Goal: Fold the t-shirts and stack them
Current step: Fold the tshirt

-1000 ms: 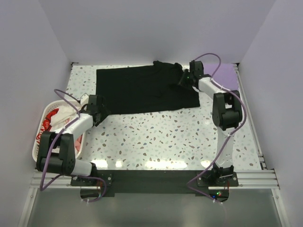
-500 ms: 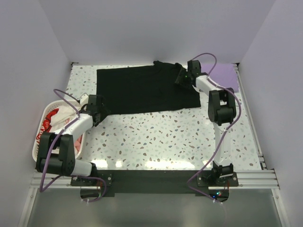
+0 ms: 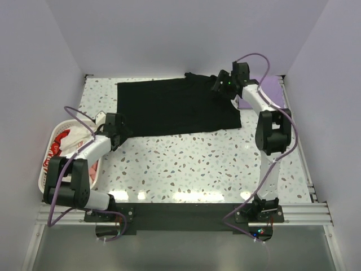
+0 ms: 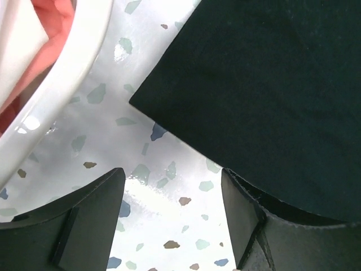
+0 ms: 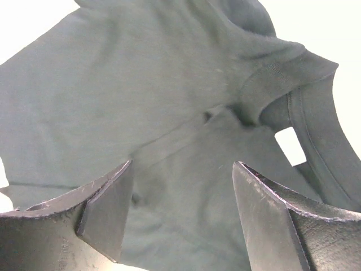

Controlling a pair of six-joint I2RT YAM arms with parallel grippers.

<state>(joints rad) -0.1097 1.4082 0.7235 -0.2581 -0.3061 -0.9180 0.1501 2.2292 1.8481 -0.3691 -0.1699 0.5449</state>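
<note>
Plainly the spreading step is about done: the black shirt [image 3: 169, 107] lies open and mostly flat on the far half of the counter [image 3: 214, 164], not yet folded; its far right end, by the neck, is rumpled, with a ridge of cloth showing in the right wrist view; the lavender shirt [image 3: 269, 89] lies in the far right corner, partly behind the right arm and near the black one; the white shirt [image 3: 66, 141] with red lettering sits bunched in the basket [image 3: 61, 126] at the left edge, well apart from the others. The right pincer [image 5: 181, 169] hangs over the rumpled neck end, fingers spread, nothing between them; the left pincer [image 4: 174, 189] is low over bare counter just beside the black shirt's near left corner, likewise spread and empty. Next, I judge, comes the first fold: each pincer must drop onto an edge of the black shirt, pinch it cleanly, and carry it across in step with the other; the rumple wants smoothing first, or the fold may set crooked.
</note>
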